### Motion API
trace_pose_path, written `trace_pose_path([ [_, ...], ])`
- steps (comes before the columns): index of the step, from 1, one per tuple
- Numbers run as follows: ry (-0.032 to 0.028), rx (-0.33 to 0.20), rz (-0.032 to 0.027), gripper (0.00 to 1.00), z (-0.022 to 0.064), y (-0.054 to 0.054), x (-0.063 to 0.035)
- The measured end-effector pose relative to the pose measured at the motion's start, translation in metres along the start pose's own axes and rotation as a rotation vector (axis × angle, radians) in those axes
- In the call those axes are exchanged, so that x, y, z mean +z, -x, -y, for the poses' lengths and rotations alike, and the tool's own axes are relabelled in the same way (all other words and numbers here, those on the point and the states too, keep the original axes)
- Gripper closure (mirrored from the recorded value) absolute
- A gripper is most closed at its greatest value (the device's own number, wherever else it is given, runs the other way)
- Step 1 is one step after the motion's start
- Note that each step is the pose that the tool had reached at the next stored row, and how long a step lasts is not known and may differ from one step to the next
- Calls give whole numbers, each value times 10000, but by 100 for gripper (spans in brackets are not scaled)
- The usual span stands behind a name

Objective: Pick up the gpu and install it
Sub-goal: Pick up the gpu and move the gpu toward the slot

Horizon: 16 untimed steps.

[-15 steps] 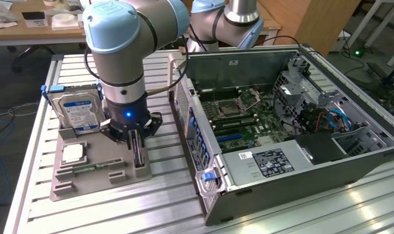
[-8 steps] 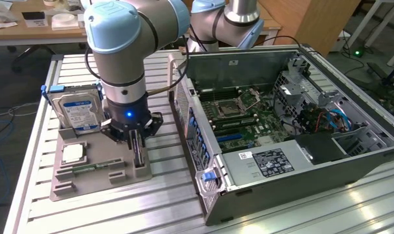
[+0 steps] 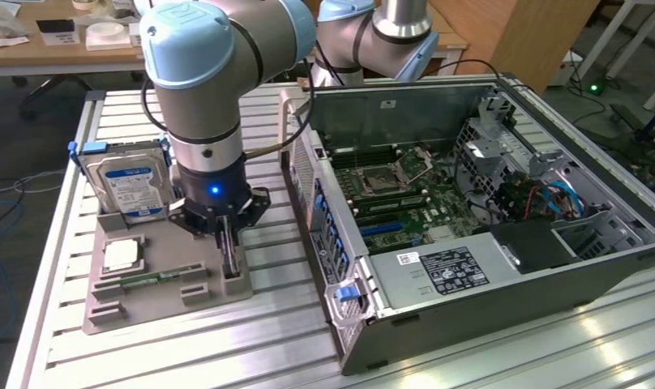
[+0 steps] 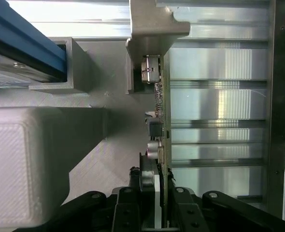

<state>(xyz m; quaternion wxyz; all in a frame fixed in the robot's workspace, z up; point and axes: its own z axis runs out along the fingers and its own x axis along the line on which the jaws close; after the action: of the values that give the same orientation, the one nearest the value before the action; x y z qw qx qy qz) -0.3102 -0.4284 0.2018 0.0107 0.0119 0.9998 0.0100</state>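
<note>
Grasp stage: gripper (image 4: 159, 195) astride the thin green-edged gpu card (image 4: 163, 121), on edge in a grey holder (image 3: 143, 306) on the ribbed aluminium worktop (image 3: 252, 344); whether the jaws clamp it cannot be told; removal probably demands a firm, straight upward pull.

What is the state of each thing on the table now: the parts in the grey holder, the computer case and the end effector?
Graphics card: standing on its edge, seated in the grey holder.
End effector: down over the graphics card.
Hard drive: upright in its slot.
Memory stick: standing on its long edge in the holder.
Computer case: on its side, side cover off.
Light on the arm: lit blue.
</note>
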Motion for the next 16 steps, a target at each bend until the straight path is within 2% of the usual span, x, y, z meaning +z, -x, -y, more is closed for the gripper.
trace_pose_path([
  [1,0,0,0,72,0,0,0],
  [12,4,1,2,72,-1,0,-3],
  [16,17,1,0,72,-2,1,-86],
])
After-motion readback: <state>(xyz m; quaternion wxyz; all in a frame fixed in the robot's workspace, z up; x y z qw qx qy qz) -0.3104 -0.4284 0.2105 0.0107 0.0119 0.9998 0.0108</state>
